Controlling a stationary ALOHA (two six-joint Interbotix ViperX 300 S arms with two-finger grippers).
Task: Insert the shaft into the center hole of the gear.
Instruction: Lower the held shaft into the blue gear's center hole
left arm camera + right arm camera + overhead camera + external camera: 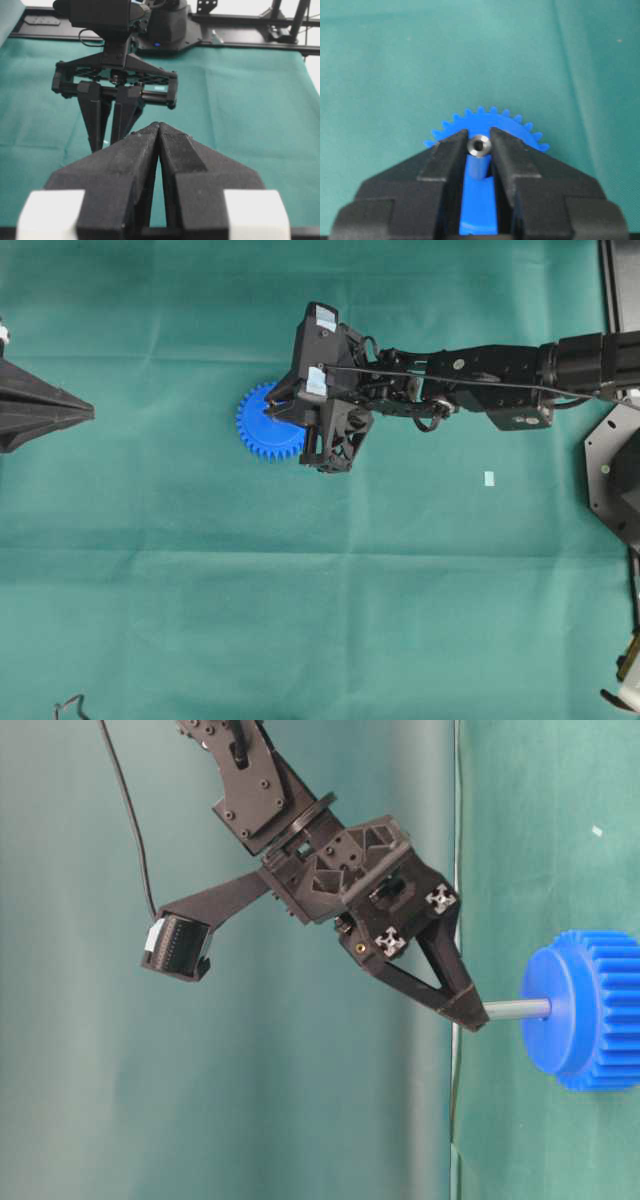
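Note:
The blue gear (262,426) lies flat on the green cloth, and in the table-level view (592,1010) its raised hub faces my right gripper. The silvery shaft (517,1010) stands upright with its lower end at the hub's face, not in the center hole, which shows in part beside it. My right gripper (284,405) is directly above the gear and shut on the shaft's top end (479,145), one finger on each side. My left gripper (88,413) is shut and empty at the far left, well apart from the gear; the left wrist view (159,126) shows its tips pressed together.
A small pale scrap of tape (489,478) lies on the cloth right of the gear, under the right arm's side. Black frame parts (615,475) stand at the right edge. A thin black cable (125,820) hangs beside the right arm.

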